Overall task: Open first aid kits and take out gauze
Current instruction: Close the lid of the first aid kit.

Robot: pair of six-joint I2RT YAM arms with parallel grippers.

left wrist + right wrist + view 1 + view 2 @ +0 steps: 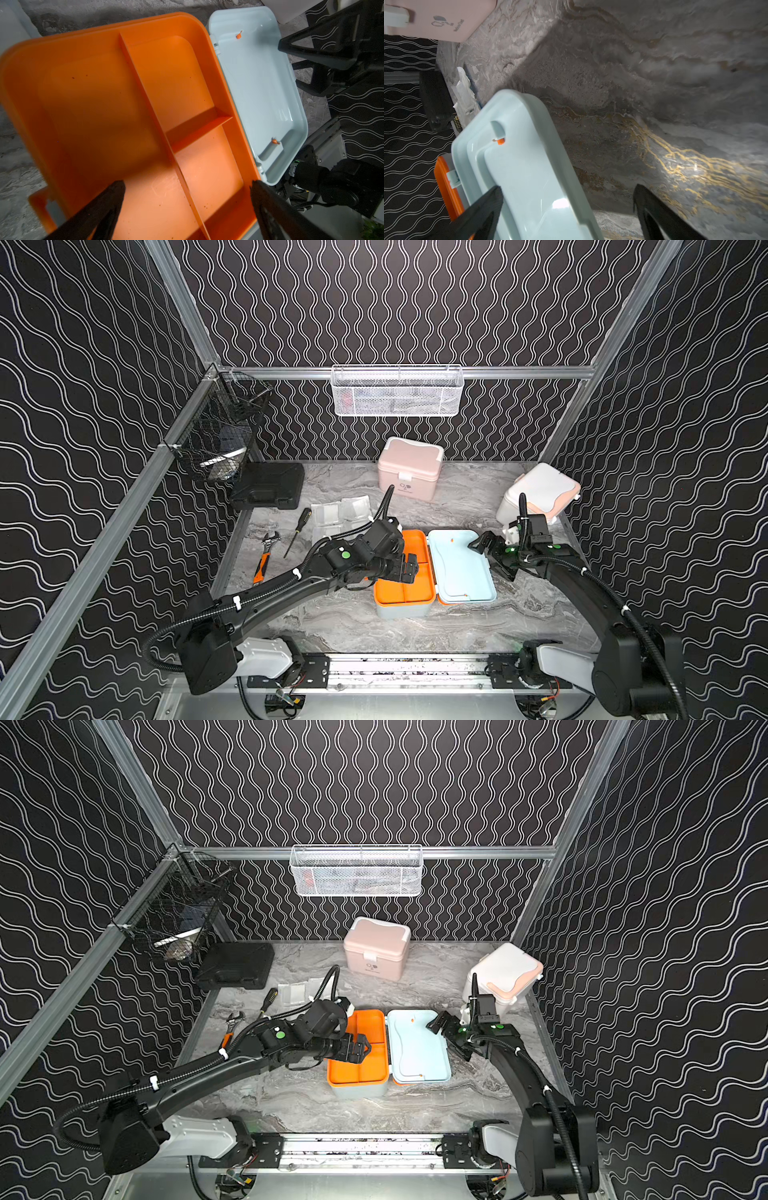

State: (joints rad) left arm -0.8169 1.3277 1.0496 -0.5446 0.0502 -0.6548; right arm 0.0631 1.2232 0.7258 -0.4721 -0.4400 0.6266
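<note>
Blue-grey kit point(441, 572) open mid-table, orange tray point(93, 104) empty; pink kit point(409, 468) shut behind; white kit point(538, 493) tilted, right; gauze packets point(340, 512) left.

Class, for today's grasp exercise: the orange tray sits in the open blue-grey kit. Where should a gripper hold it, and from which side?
Probably the long divider wall of the orange tray, pinched from straight above: it stands thin and upright, and the tray lies level, open upward.

Looking at a robotics lab test booth: standing walled by black wave-patterned panels point(395, 302) on aluminium framing point(519, 372), hanging a white mesh basket point(397, 391) and a black wire basket point(216, 435) above a marble-look tabletop point(353, 626), carrying a left arm point(266, 593) and a right arm point(582, 585) on a base rail point(407, 669).
</note>
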